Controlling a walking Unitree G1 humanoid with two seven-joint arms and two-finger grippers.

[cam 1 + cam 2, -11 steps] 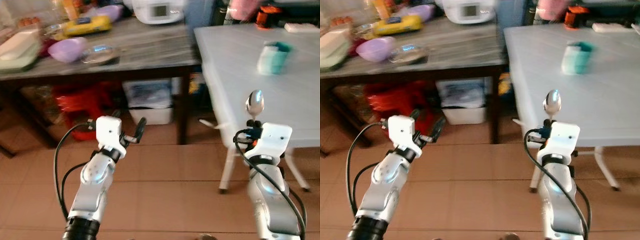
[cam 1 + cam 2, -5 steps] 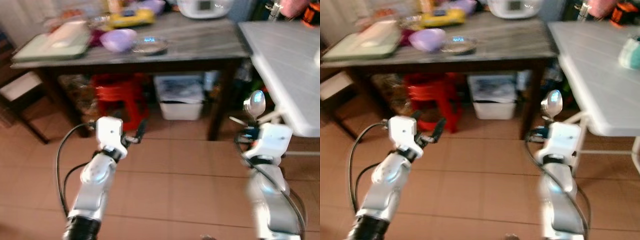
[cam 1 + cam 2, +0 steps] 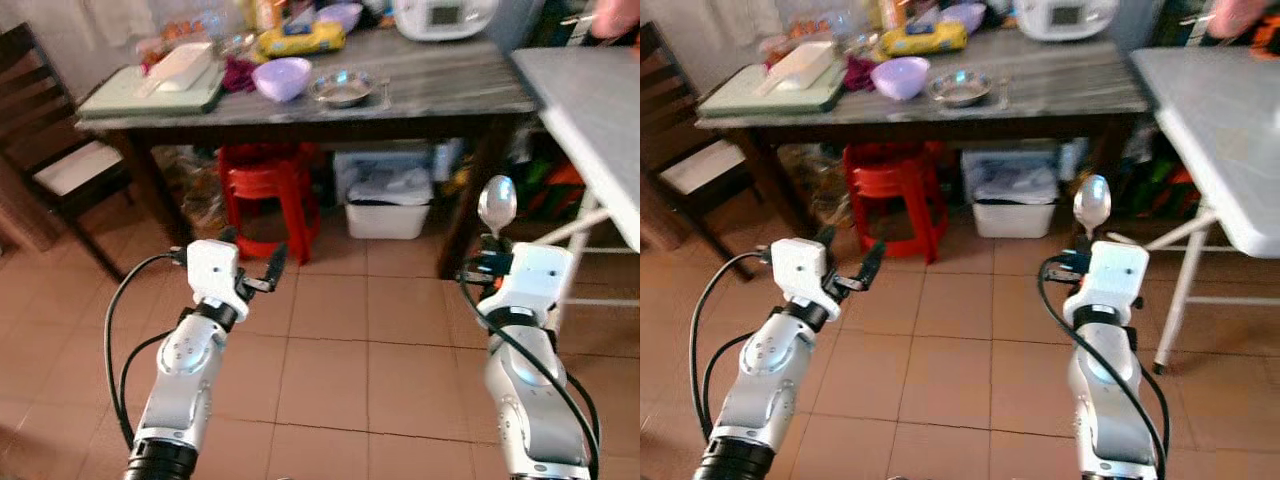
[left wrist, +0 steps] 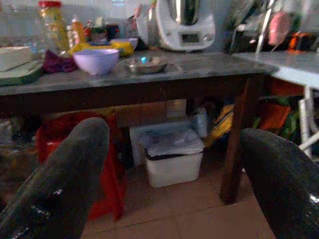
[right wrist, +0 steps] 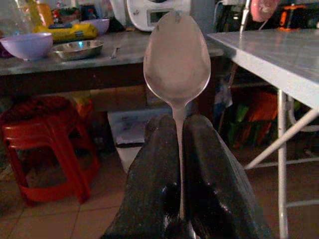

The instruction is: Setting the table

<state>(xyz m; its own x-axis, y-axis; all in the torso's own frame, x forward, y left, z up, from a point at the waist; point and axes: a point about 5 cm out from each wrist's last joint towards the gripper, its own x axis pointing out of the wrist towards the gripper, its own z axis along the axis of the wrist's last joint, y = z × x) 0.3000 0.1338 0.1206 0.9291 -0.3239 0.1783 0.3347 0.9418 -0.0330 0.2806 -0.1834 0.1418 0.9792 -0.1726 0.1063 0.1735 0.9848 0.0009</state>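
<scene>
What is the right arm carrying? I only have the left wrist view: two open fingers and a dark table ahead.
Observer: The right gripper is shut on a metal spoon.
Operator: How does it sit?
Observer: Upright, handle pinched between the fingers, bowl end on top.
Operator: Anything beside the dark table I'm missing?
Observer: A dark wooden chair with a pale seat stands at the left end of the dark table.

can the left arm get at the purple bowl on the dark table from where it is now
Probably not yet. The open left gripper is at about table height over the tiled floor, well short of the purple bowl on the dark table; nothing blocks it.
</scene>
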